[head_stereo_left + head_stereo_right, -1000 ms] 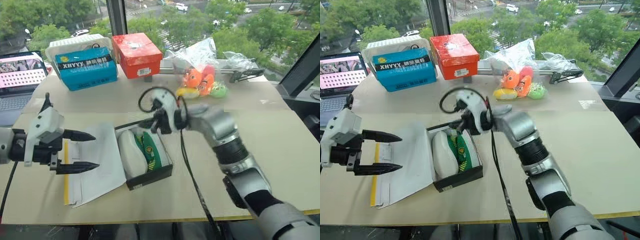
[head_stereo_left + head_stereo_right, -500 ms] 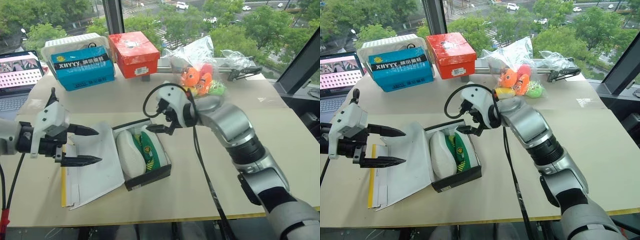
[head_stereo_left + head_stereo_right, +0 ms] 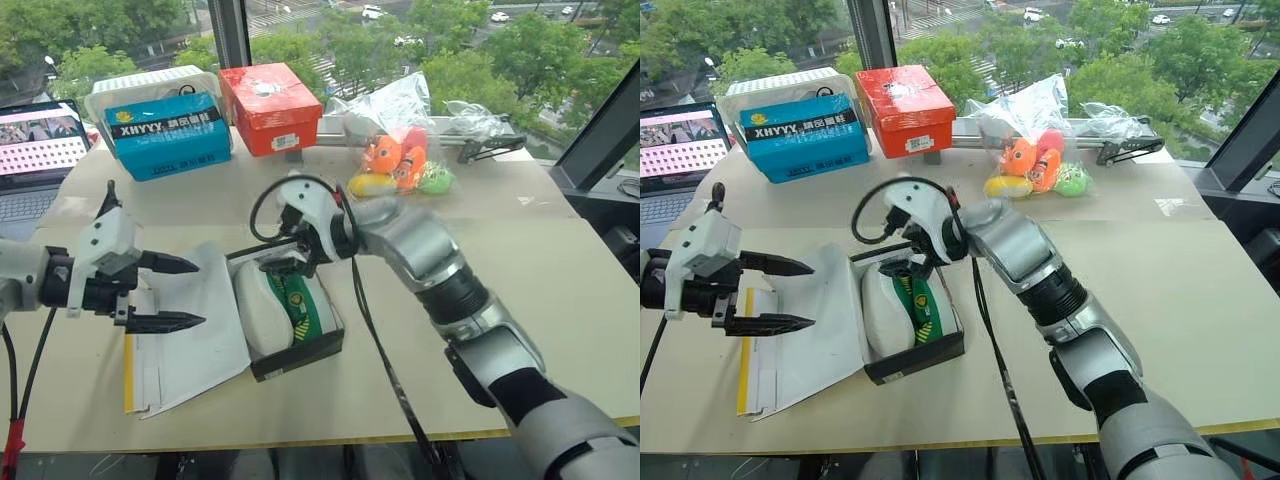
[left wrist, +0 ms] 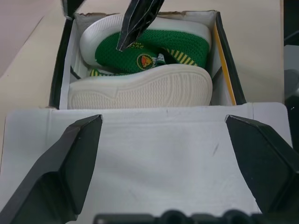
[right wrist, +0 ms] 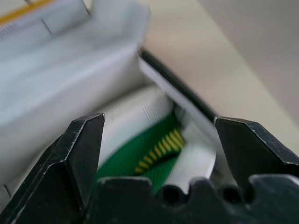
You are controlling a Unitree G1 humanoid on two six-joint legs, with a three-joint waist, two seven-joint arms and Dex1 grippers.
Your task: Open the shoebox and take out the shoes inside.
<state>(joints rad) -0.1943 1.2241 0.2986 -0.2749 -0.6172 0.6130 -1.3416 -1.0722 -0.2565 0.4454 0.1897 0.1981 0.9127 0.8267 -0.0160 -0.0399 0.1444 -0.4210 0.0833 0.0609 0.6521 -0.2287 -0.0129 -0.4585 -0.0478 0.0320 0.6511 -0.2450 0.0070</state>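
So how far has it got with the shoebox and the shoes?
The shoebox is already open, its lid folded flat toward the robot's left. The right gripper, jaws open, is reaching in over the green shoes, which both still lie inside. The left gripper hovers open above the lid. Grabbing and lifting out the shoes remains.

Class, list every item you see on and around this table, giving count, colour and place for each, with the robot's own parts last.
shoebox: one, dark outside, white inside, open at the table's middle
lid: one, white inside, flat on the robot's left of the shoebox
shoes: two, green and white, in the shoebox
blue box: one, far left
red box: one, beside the blue box
bag of toys: one, clear, far middle
laptop: one, far left edge
left pincer: open, over the lid
right pincer: open, over the shoes
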